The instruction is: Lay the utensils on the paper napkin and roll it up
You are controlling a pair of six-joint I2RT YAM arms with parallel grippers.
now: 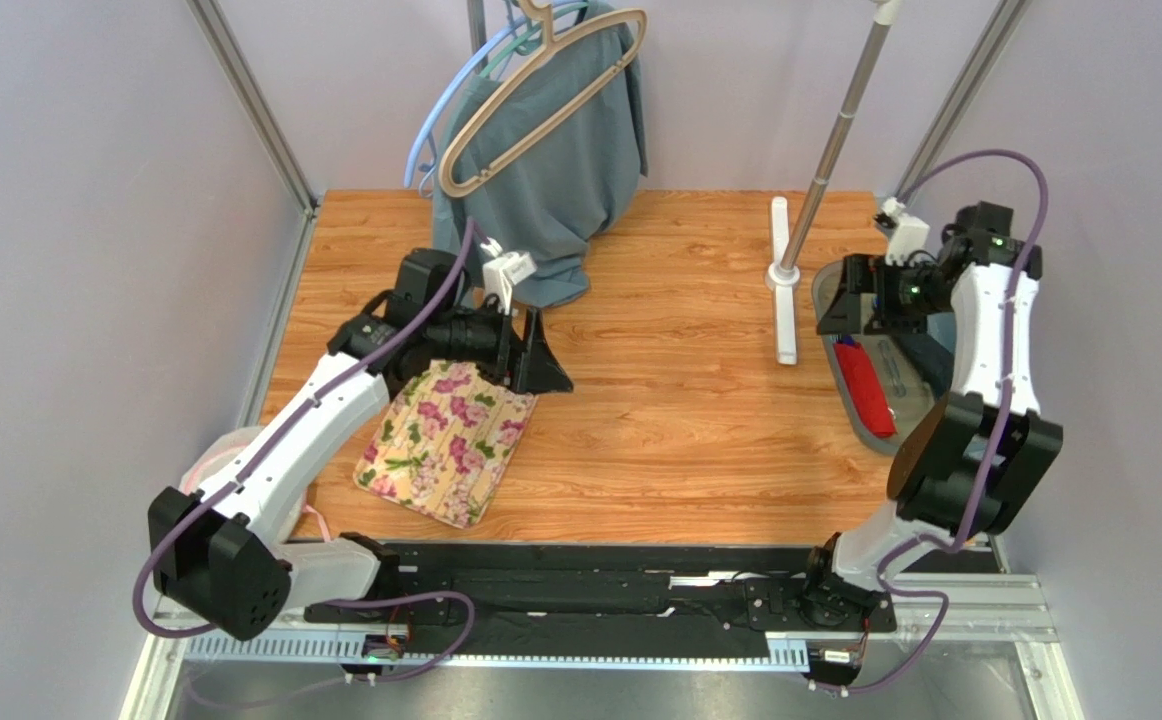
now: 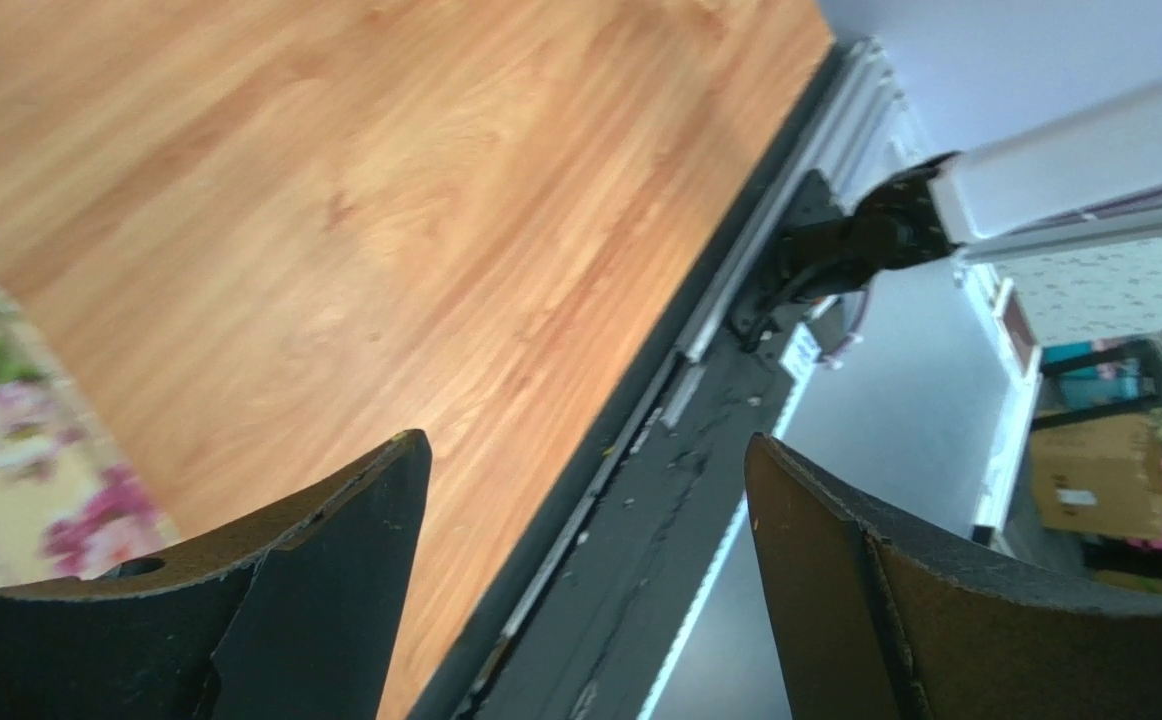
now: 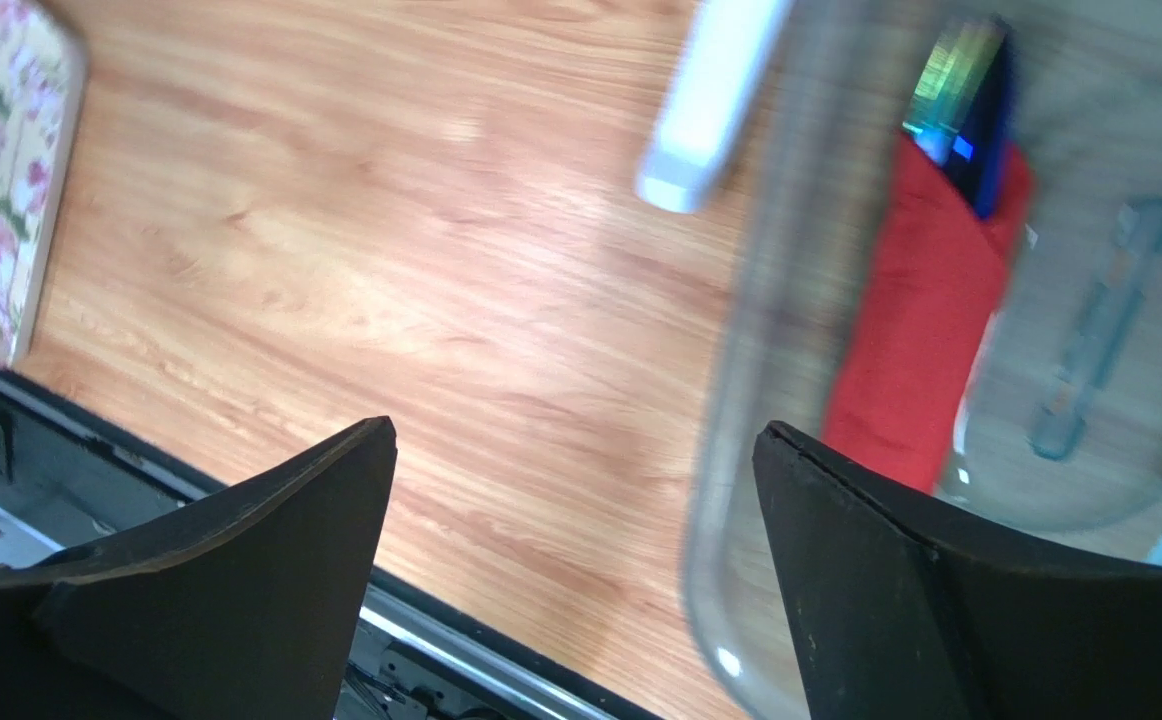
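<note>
The right gripper point(image 3: 575, 435) has its jaws spread wide with nothing between them, only bare wooden table point(image 3: 392, 300) showing in the gap. The paper napkin point(image 3: 918, 345) lies off to the outer side of its right finger point(image 3: 903, 600), untouched. It is rolled into a red tube inside a clear tray point(image 3: 737, 450), and the ends of the utensils point(image 3: 978, 105) poke out of the far end of the roll. The tray's rim passes just beside that finger's tip; whether they touch I cannot tell. The left gripper point(image 2: 584, 450) is likewise wide open and holds nothing. Its gap frames the table's edge, and a floral mat point(image 2: 16, 450) lies beyond its left finger point(image 2: 317, 570), clear of the jaws.
</note>
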